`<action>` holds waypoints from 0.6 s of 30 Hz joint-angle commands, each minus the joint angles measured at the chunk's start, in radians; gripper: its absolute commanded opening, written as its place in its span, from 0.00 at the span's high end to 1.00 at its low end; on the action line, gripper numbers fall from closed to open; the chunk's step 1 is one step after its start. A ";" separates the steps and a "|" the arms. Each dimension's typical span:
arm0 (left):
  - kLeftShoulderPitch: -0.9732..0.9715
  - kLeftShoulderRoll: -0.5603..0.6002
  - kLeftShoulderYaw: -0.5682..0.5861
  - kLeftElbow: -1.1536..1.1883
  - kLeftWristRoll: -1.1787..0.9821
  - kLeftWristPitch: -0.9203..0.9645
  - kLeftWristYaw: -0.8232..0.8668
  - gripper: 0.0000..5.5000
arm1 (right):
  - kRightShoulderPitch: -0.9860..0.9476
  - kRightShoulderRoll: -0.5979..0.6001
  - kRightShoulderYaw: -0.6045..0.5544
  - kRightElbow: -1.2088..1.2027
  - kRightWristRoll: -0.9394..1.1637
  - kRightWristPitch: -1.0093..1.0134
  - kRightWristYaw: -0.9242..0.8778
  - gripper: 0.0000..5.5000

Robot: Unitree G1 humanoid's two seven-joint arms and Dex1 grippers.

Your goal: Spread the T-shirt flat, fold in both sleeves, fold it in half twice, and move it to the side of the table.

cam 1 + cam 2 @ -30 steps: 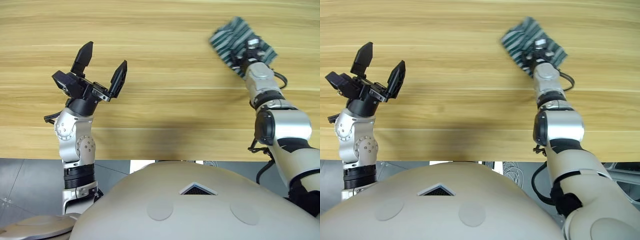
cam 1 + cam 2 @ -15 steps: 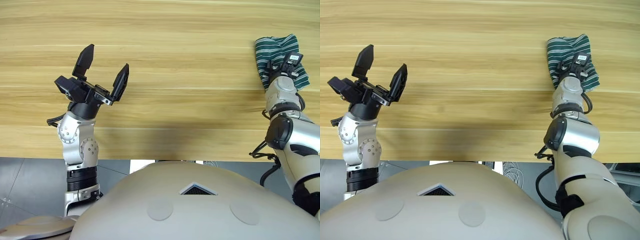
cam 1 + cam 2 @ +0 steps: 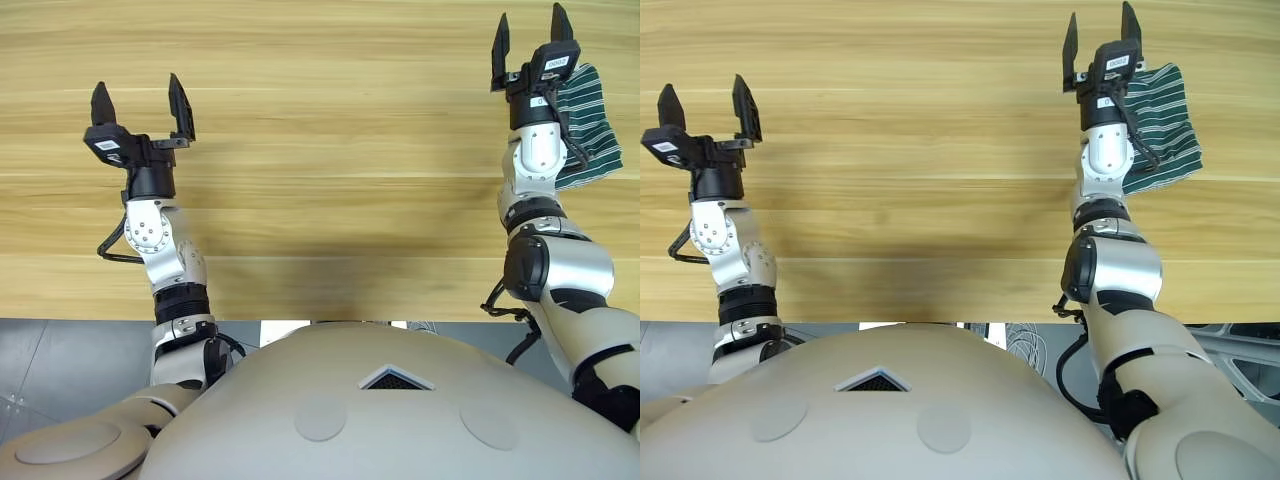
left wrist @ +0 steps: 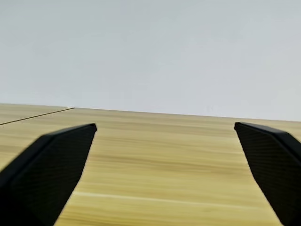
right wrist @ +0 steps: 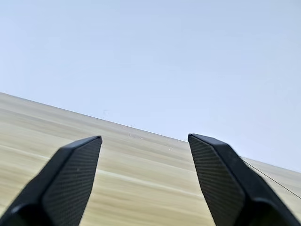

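Observation:
The folded T-shirt (image 3: 588, 120), dark green with thin white stripes, lies on the wooden table (image 3: 330, 150) near its right side, partly hidden behind my right arm. My right gripper (image 3: 527, 32) is raised above the table just left of the T-shirt, fingers upward, open and empty. Over the table's left part my left gripper (image 3: 142, 101) is also raised, open and holding nothing. In the wrist views the left fingers (image 4: 47, 165) and the right fingers (image 5: 66, 179) stand wide apart over bare wood.
The table's front edge (image 3: 300, 318) runs just ahead of my torso, with grey floor (image 3: 60, 370) below it on the left. A pale wall (image 4: 150, 52) rises behind the table's far edge.
My right gripper has let go of the T-shirt at the table's right side and lifted upward, open. My left gripper has swung to the left, fingers now pointing upward.

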 commanded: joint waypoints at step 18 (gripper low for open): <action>-0.031 0.026 -0.075 0.097 0.192 -0.185 0.142 0.02 | 0.002 -0.021 0.092 0.027 -0.123 0.048 -0.250 0.38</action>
